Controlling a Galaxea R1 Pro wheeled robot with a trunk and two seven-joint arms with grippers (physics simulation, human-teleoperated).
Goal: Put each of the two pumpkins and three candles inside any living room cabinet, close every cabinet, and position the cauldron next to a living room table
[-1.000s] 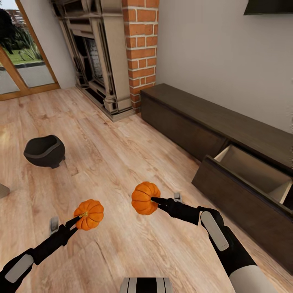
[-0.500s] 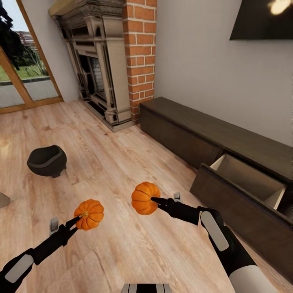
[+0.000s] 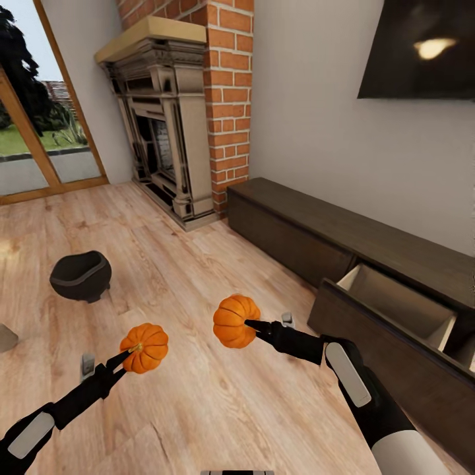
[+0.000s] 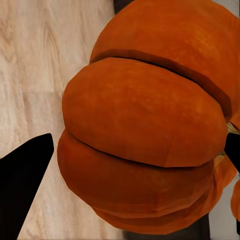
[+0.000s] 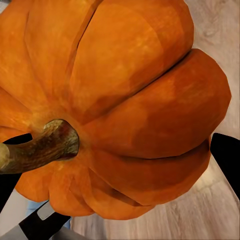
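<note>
I hold one orange ribbed pumpkin in each hand above the wood floor. My left gripper [image 3: 126,357] is shut on the left pumpkin [image 3: 145,348] [image 4: 145,130]. My right gripper [image 3: 251,324] is shut on the right pumpkin [image 3: 235,320] [image 5: 120,105], whose yellowish stem points sideways. The long dark-brown cabinet [image 3: 369,247] runs along the right wall, and its nearer drawer [image 3: 396,303] stands pulled out, pale inside with nothing showing in it. On the floor at the left sits the black cauldron [image 3: 80,276]. No candle or table shows in these views.
An ornate stone fireplace [image 3: 161,132] with a brick chimney [image 3: 227,99] stands at the back, left of the cabinet. A dark TV [image 3: 422,53] hangs on the right wall. A glass door with a wooden frame [image 3: 30,138] is at the far left. Bare wood floor lies ahead.
The head view has tilted upward, showing more of the wall, fireplace mantel and TV. Both grippers keep their pumpkins in the same place in the picture.
</note>
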